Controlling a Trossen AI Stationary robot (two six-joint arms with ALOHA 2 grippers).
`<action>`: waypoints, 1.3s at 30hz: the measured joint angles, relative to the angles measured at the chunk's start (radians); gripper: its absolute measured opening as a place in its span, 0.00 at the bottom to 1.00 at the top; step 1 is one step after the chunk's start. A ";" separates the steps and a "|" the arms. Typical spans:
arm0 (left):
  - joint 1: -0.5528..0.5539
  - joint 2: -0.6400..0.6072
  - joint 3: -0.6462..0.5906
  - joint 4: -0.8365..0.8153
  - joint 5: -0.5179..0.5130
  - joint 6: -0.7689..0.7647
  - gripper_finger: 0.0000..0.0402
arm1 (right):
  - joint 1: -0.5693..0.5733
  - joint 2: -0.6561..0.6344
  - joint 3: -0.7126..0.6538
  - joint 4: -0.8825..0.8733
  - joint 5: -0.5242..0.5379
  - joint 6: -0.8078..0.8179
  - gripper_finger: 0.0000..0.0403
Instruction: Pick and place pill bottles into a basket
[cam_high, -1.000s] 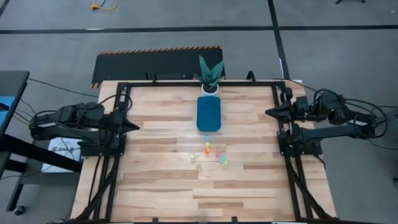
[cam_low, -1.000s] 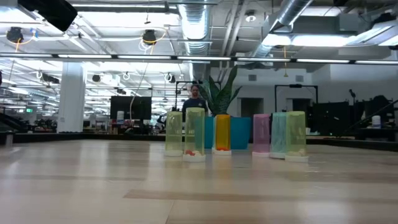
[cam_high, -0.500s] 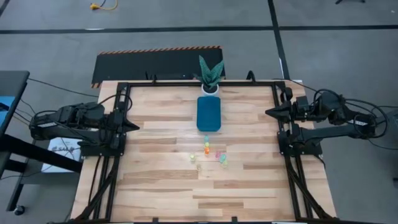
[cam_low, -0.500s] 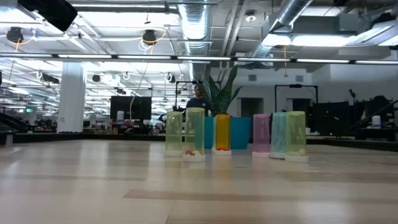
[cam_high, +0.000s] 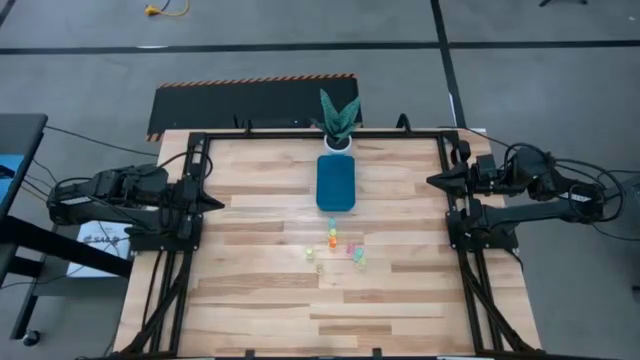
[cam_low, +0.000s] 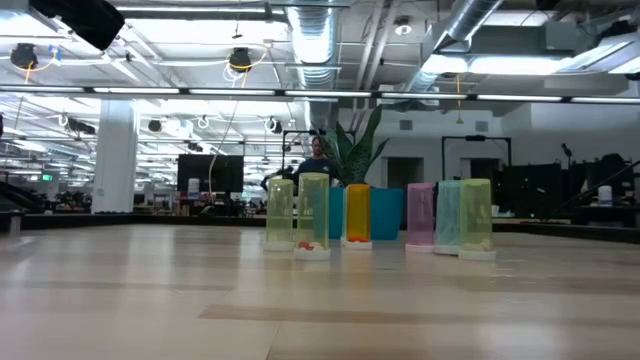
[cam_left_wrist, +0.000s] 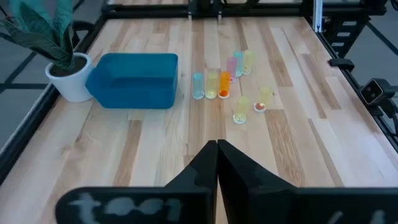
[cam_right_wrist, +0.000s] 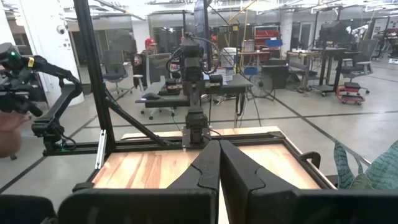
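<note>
Table (cam_high: 260, 300), wooden, with all task items at its middle and both arms parked at its edges. Basket (cam_high: 336, 183): teal-blue bin, lying lengthwise at the centre toward the far side, just in front of a white pot with a green plant (cam_high: 338, 122); the left wrist view shows nothing inside it. Pill bottles (cam_high: 333, 240): a small loose cluster of translucent bottles on the bare wood just on the near side of the basket, well apart from either arm; colours seen include orange, pink, light blue, yellow and green; in the low view they stand upright in a row, while the left wrist view shows them all upright and of like size, two yellowish ones a little apart. Left gripper (cam_high: 218, 203): at the left edge of the table, pointing inward, fingers pressed together, holding nothing. Right gripper (cam_high: 432, 181): at the right edge, pointing inward, fingers likewise together and empty. Step in hand, as judged: the very start, with no bottle yet picked and none in the basket. Next move calls for: one arm to reach to the cluster, spread its fingers, come down over a single outer bottle without knocking its neighbours, then close on it and carry it to the basket.
</note>
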 joint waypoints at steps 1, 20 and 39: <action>0.000 0.000 0.000 0.010 -0.010 0.000 0.00 | 0.000 0.000 0.000 0.000 0.000 0.000 0.00; 0.000 0.000 -0.001 0.031 -0.098 0.103 0.00 | 0.000 0.000 0.000 0.024 0.000 -0.051 0.00; 0.000 0.071 -0.001 0.411 -0.098 0.073 0.00 | 0.006 0.066 0.000 0.537 0.000 -0.034 0.00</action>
